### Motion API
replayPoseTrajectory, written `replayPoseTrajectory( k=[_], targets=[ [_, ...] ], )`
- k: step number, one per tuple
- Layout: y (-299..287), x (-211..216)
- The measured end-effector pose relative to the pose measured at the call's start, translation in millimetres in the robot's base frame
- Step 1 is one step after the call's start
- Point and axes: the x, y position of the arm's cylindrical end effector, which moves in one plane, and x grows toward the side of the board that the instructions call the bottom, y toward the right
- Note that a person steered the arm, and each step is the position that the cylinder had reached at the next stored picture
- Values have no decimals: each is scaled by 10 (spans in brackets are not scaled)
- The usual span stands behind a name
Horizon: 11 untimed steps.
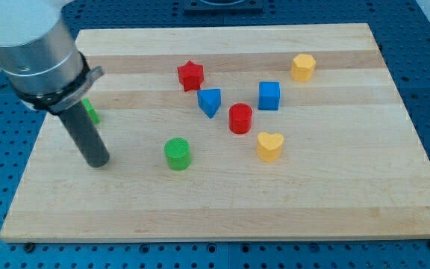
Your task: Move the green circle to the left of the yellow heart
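Observation:
The green circle (177, 153) is a short green cylinder standing left of the board's middle. The yellow heart (269, 146) lies to its right, about a fifth of the view's width away, at nearly the same height. My tip (98, 162) rests on the board to the left of the green circle, well apart from it. The dark rod rises up and to the left into the grey arm body (32, 45).
A second green block (90, 111) shows partly behind the rod. A red star (190, 75), a blue triangle-like block (210, 101), a red cylinder (240, 118), a blue cube (269, 96) and a yellow hexagon (302, 67) lie above the heart. The wooden board (364, 194) sits on a blue surface.

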Motion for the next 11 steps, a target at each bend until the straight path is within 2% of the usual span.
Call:
replayPoseTrajectory(
  k=[5,8,11],
  targets=[
    [758,-47],
    [787,-47],
    [843,158]
  ],
)
